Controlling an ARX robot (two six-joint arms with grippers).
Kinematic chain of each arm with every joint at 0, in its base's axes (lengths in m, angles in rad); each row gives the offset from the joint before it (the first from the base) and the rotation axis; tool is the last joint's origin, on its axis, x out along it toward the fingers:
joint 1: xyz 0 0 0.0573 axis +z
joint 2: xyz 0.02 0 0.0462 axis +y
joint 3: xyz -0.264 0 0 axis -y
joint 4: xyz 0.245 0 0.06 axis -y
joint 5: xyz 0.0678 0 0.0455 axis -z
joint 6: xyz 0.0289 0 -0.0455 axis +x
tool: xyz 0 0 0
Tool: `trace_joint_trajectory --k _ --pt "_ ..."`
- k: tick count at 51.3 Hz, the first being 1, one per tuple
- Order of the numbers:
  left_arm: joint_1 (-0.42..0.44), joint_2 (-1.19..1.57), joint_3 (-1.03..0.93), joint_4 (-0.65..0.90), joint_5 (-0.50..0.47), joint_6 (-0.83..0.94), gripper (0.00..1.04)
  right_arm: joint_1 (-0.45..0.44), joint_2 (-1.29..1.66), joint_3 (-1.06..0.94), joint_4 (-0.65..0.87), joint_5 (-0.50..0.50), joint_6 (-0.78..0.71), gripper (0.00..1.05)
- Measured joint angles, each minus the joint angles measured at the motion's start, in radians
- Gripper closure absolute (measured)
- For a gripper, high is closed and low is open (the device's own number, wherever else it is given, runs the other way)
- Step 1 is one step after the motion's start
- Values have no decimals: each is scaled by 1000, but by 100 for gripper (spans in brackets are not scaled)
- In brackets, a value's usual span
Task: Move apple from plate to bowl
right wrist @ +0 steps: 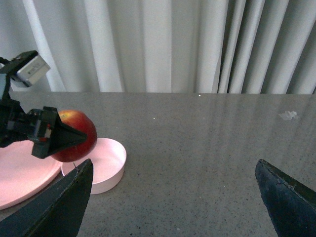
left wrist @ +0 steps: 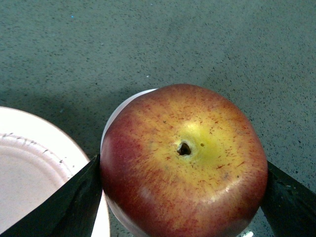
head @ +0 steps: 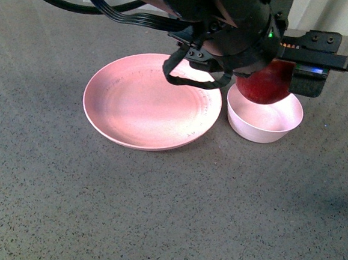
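My left gripper [head: 269, 71] is shut on the dark-red apple [head: 264, 84] and holds it just above the small pale bowl [head: 264, 122]. In the left wrist view the apple [left wrist: 183, 160] fills the space between the black fingers [left wrist: 74, 200], yellow patch up, with the bowl's rim [left wrist: 116, 111] under it. The wide pink plate [head: 146, 104] lies to the left of the bowl, with nothing on it. In the right wrist view I see the apple [right wrist: 79, 129] over the bowl [right wrist: 106, 165] beside the plate [right wrist: 22, 173]. My right gripper [right wrist: 173, 197] is open over bare table, off to the side.
The grey speckled table [head: 155, 213] runs under everything. Black cables [head: 111, 7] trail from the left arm at the back. Pale curtains [right wrist: 173, 44] hang behind the table's far edge.
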Motion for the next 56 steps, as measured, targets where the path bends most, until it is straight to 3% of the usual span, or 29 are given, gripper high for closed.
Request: trace_joint_trajectory --k 29,36,56 --pt "-20 141 159 -89 14 0 26 0 0 0 0 0 0 9" --pt "-19 142 164 -91 18 -2 7 0 0 0 0 0 0 9" --pt "13 40 34 -40 29 -42 9 0 0 0 0 0 0 9"
